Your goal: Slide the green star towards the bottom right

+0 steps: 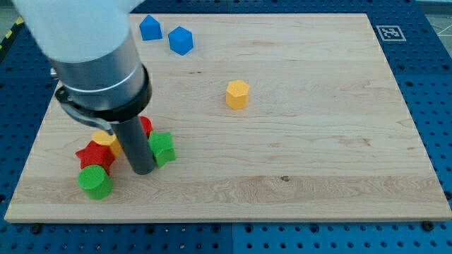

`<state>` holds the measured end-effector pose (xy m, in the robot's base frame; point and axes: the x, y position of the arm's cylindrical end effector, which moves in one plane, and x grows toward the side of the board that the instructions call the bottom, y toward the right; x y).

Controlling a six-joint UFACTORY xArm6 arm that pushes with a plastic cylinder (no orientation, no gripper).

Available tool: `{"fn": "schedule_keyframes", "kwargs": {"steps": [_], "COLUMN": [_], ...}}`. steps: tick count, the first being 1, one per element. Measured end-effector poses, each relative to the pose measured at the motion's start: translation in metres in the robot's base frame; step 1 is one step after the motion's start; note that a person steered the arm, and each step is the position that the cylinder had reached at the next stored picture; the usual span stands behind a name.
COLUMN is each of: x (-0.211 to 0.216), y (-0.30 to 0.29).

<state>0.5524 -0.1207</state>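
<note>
My tip (142, 169) rests on the wooden board (296, 176) in the lower left part of the view, at the end of the straight dark rod; it is a bare rod end with nothing that opens or closes, and it holds nothing. The green star (163, 147) sits just to the view's right of the tip, touching or all but touching the rod, which covers the star's left edge. Behind the rod a red block (145, 127) shows only as a sliver, its shape impossible to make out. To the view's left of the rod a yellow block (107, 140) is partly hidden, its form unclear. Below it lies a red star (93, 155), and at the bottom of the cluster stands a green cylinder (94, 181), touching the red star. The broad grey arm housing (92, 49) blocks the board's upper left corner. Well apart, near the view's top, are two blue blocks (150, 27) (181, 39), close together. A yellow hexagonal block (237, 94) stands alone near the middle of the board.
</note>
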Motion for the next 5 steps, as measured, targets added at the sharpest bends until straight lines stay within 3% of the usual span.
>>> {"fn": "schedule_keyframes", "kwargs": {"steps": [2, 3, 5], "x": [-0.006, -0.020, -0.005], "y": [-0.051, -0.036, 0.098]}}
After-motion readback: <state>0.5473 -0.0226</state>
